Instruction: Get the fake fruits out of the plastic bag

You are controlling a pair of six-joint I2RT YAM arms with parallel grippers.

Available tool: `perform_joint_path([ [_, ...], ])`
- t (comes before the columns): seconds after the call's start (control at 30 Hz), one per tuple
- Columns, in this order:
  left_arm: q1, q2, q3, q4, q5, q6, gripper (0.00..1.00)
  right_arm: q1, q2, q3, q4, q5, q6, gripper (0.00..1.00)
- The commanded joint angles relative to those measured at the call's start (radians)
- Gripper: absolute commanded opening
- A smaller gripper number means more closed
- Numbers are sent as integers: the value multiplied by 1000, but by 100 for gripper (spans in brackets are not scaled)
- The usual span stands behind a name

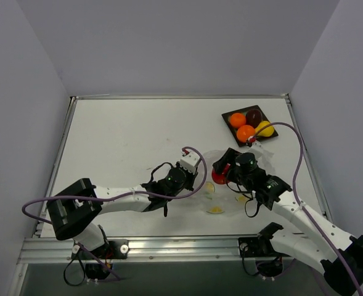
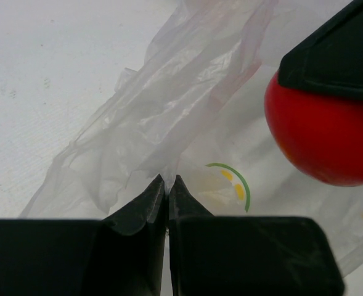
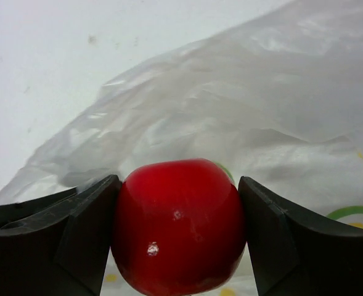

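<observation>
The left arm [image 1: 119,198] reaches from its base at the near left corner of the table [image 1: 126,135], lying low along the near edge, with its wrist just past the middle. The left jaws are closed tight, pinching a gathered fold of the plastic bag [image 2: 163,117]. The clear, crinkled film fans away from their tips, and a printed citrus slice [image 2: 230,185] shows just beyond them.

The bag lies right of the middle, near the near edge, between the two wrists.

The right arm [image 1: 304,222] comes up from the near right corner and angles toward the middle, elbow bent, its wrist pointing left toward the other arm. The right jaws stand wide and clamp the red apple [image 3: 178,225], one finger pressed on each side. The apple shows bare and glossy in both wrist views, with the bag's film behind it. It hangs clear of the table.

In the far right corner sits a dark square tray [image 1: 233,132]. It holds two orange balls [image 1: 237,119] [image 1: 245,132], the yellow pear [image 1: 265,128] and a dark round piece [image 1: 253,115] that I cannot identify.

The table is plain white with a pale rim. A metal rail [image 1: 169,246] runs along its near edge, and purple cables [image 1: 298,160] loop over both arms. Flat grey walls [image 1: 169,43] enclose the table on its left, far and right sides.
</observation>
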Motion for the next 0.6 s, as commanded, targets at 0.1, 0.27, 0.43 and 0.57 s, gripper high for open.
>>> perform_joint_path([
  [0.1,26,-69,29,-6,-68,32,2,13,-49,239,-5,-84,-108,47],
  [0.27,26,-88,23,-18,-116,51,2,-40,2,458,-3,59,-232,46],
  [0.43,36,-94,15,-18,-128,57,2,-142,162,592,9,329,-368,45],
  [0.57,42,-97,3,-12,-161,77,2,-321,272,572,112,265,-396,45],
])
